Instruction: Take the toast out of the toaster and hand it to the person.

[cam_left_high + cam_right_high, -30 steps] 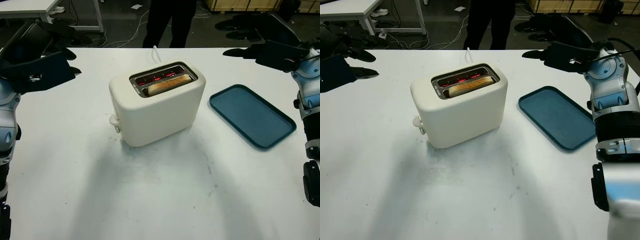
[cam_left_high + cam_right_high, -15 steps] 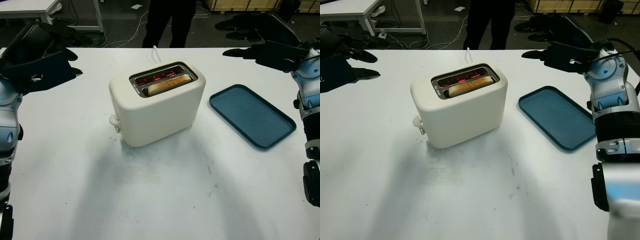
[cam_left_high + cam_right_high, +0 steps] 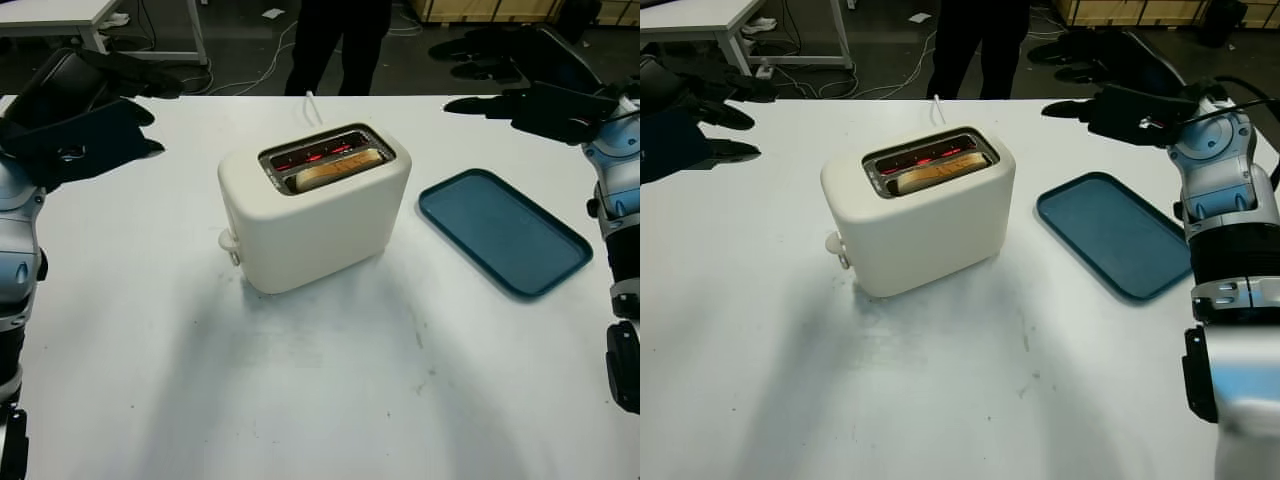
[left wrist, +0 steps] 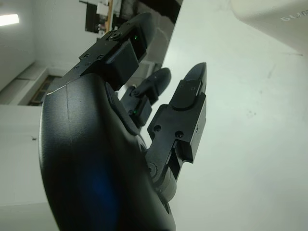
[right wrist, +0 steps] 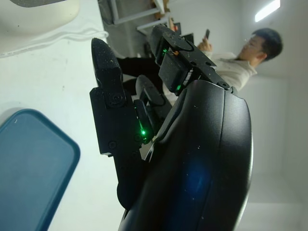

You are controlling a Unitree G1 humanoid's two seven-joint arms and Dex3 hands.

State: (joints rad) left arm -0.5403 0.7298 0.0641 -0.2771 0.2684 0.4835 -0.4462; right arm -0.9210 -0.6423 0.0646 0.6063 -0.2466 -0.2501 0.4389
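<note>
sitting in toaster point(image 3: 315, 205): toast point(image 3: 338, 172), seemingly.

Left hand point(image 3: 75, 125) has stayed almost still near the table's far-left edge over the last second, still open, well clear of the toaster point(image 3: 315, 205). No clear change.

Cream toaster point(image 3: 315, 215), golden-brown toast point(image 3: 338, 171), teal tray point(image 3: 503, 230), white table point(image 3: 300, 380).

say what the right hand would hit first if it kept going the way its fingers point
Probably nothing. The open right hand hangs beyond the tray, pointing across the table's far side, behind the toaster; the line seems to pass above the white cord, though depth is unclear.
</note>
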